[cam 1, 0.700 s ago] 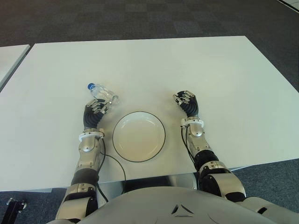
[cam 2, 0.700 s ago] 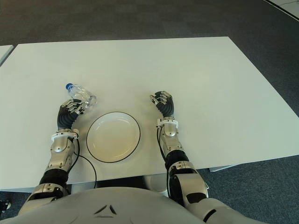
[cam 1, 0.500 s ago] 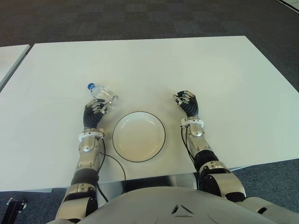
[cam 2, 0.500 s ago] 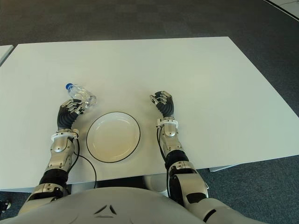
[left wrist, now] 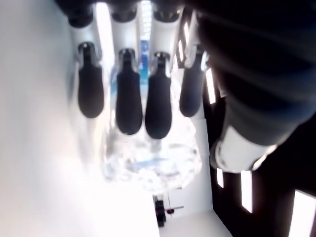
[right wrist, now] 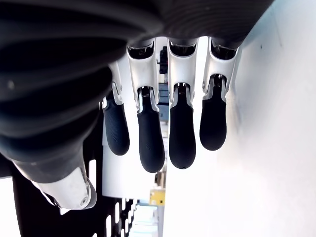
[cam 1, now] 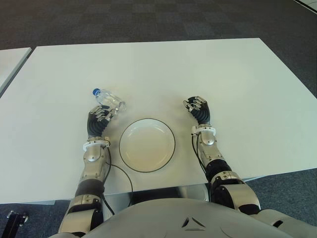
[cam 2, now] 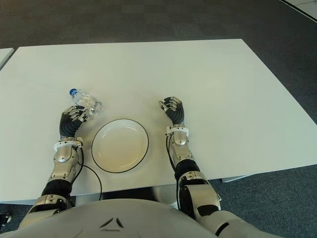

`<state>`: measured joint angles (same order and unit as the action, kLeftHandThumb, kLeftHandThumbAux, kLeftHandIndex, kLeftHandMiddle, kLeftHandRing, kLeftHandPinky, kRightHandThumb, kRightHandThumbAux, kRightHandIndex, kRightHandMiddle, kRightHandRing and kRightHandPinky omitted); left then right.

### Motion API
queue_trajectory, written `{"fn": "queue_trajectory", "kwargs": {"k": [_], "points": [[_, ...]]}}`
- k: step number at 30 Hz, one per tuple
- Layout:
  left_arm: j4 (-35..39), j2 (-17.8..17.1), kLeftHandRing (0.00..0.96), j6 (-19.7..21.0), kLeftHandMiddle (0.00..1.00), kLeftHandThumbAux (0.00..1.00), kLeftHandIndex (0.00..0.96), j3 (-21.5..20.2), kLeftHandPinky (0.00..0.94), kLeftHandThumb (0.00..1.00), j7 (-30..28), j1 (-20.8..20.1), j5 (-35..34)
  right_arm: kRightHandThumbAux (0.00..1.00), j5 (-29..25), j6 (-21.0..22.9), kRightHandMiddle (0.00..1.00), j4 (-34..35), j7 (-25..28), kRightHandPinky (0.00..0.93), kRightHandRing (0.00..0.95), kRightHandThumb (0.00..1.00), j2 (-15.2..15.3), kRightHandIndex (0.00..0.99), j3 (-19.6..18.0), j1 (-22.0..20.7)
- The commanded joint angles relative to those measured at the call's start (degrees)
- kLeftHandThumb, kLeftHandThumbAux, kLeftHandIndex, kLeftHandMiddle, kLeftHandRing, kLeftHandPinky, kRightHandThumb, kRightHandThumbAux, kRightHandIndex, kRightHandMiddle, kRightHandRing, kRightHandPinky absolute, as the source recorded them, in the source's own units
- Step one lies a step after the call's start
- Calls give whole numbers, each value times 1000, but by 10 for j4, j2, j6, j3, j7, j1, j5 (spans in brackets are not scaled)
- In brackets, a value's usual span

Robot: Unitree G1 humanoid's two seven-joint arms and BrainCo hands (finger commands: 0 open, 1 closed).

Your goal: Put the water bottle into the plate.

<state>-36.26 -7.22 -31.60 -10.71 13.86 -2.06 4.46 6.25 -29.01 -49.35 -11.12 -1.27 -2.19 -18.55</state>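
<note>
Fingers (left wrist: 129, 106) of the left hand (cam 1: 99, 121) hang loosely curled and side by side, closed on nothing; in the left wrist view the clear plastic water bottle with a blue cap (cam 1: 109, 99) shows just beyond the dark fingertips, and contact cannot be confirmed. The bottle lies on its side on the white rectangular table (cam 1: 208, 69), cap pointing away from the robot and to its left, base nearest the hand. It sits just beyond the left hand and near the far-left rim of the round white plate with a thin dark edge (cam 1: 170, 151), outside it. The plate lies flat between the two hands, close to the table's near edge. A black cable (cam 1: 125, 173) curves on the table beside the left forearm. On the plate's right side, the right hand (cam 1: 199, 111) shows above the tabletop, its fingers (right wrist: 182, 131) loosely curled, side by side, holding nothing.
</note>
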Motion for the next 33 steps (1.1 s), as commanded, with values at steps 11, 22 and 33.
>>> {"fn": "queue_trajectory", "kwargs": {"k": [11, 22, 33], "points": [[-77, -111, 567, 21, 580, 718, 431, 110, 570, 708, 351, -60, 345, 731, 0, 10, 558, -20, -3, 549, 571, 705, -5, 428, 2, 3], [-134, -185, 395, 112, 393, 709, 421, 204, 387, 705, 434, -156, 447, 730, 0, 7, 555, -22, -12, 543, 567, 705, -6, 429, 1, 1], [-290, -239, 82, 98, 81, 421, 88, 267, 73, 614, 441, -311, 446, 730, -1, 23, 560, -15, -23, 541, 570, 708, -4, 428, -1, 0]]}}
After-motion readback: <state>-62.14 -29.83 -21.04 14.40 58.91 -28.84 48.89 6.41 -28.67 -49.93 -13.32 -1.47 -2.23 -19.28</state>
